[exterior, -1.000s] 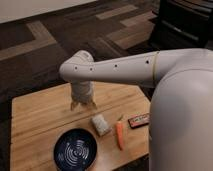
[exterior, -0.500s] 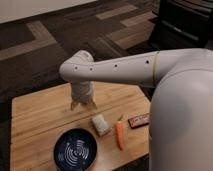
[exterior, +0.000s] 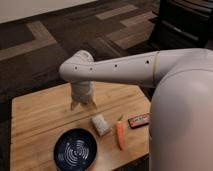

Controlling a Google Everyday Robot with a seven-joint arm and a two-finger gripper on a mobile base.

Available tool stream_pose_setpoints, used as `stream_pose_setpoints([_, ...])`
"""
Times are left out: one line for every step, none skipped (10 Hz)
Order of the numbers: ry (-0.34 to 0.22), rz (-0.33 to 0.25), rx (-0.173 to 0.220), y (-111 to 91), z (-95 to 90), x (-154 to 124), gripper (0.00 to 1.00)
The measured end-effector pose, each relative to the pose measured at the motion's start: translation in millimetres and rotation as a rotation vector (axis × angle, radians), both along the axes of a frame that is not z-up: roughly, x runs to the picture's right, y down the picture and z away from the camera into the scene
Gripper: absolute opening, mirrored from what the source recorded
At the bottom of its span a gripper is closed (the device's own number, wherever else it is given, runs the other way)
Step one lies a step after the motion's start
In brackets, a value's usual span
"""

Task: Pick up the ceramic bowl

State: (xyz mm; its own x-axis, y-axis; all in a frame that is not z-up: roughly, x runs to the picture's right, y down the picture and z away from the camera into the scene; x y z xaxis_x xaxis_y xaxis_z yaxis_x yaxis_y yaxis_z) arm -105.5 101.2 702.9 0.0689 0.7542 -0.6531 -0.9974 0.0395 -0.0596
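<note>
The ceramic bowl (exterior: 75,149), dark navy with white swirl lines inside, sits on the wooden table (exterior: 35,120) near its front edge. My gripper (exterior: 82,105) hangs fingers-down over the middle of the table, behind the bowl and slightly to its right, apart from it. Its fingers stand open with nothing between them. The white arm reaches in from the right and covers the table's far right side.
To the right of the bowl lie a small white wrapped item (exterior: 100,124), an orange carrot (exterior: 119,134) and a dark snack bar (exterior: 138,120). Dark patterned carpet surrounds the table. A dark cabinet (exterior: 185,25) stands at the back right.
</note>
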Motion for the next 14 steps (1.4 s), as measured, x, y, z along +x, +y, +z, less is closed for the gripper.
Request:
stream_pose_setpoints([0.000,0.000,0.000,0,0.0,0,0.65])
stream_pose_setpoints([0.000,0.000,0.000,0,0.0,0,0.65])
stream_pose_setpoints([0.000,0.000,0.000,0,0.0,0,0.65])
stream_pose_setpoints([0.000,0.000,0.000,0,0.0,0,0.65])
stream_pose_setpoints([0.000,0.000,0.000,0,0.0,0,0.65])
stream_pose_setpoints([0.002,-0.001,-0.001,0,-0.1,0,0.65])
stream_pose_setpoints([0.011,-0.018,0.006,0,-0.5,-8,0.65])
stream_pose_setpoints([0.021,-0.047,0.024,-1,-3.0,-26,0.65])
stream_pose_setpoints([0.033,-0.062,0.041,-2,-4.9,-38,0.65])
stream_pose_setpoints([0.031,-0.071,0.050,1,-9.2,-57,0.65])
stream_pose_setpoints([0.028,-0.081,0.060,6,-13.3,-75,0.65])
stream_pose_setpoints([0.021,-0.069,0.066,13,-19.2,-96,0.65])
stream_pose_setpoints([0.014,-0.046,0.068,21,-25.8,-114,0.65])
stream_pose_setpoints([0.012,-0.019,0.065,29,-32.2,-130,0.65])
